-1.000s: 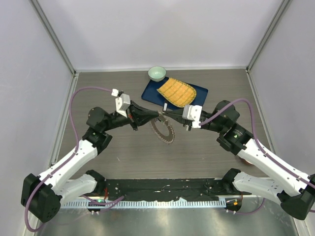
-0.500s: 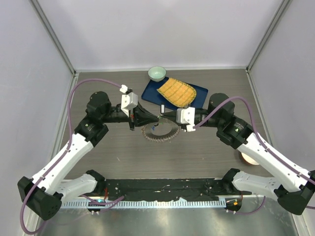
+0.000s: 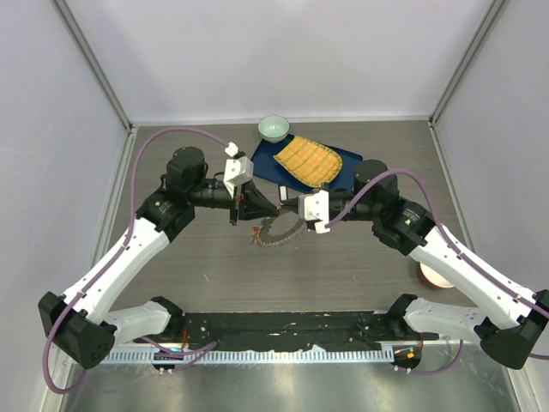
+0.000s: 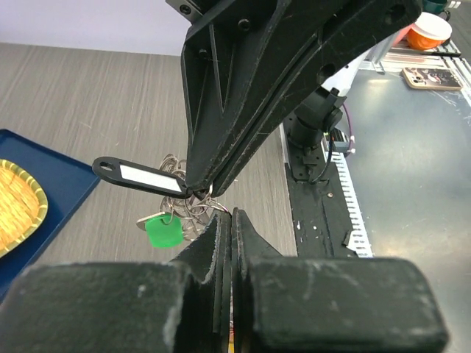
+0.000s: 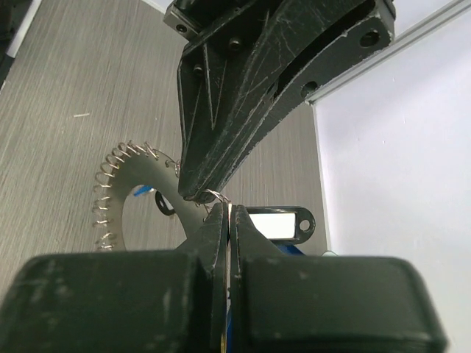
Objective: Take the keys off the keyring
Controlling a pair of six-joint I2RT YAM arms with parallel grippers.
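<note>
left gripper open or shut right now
Shut: the left gripper has its fingers pressed together, no gap, nipping a wire loop of the keyring.

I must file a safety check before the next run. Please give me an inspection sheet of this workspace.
Surface: grey wood-grain table; no spill seen.
Job's things: keyring fringed with small wire rings hangs from the two gripper tips; a green key head and a black tag hang there too.
Clutter: pale bowl; blue tray bearing a yellow woven mat; round cream-white thing, partly hidden by the right arm.
Grippers: left gripper and right gripper are shut on the keyring, tip to tip.
Cables: purple cables loop over each arm.
Surroundings: pale walls, metal corner posts.
</note>
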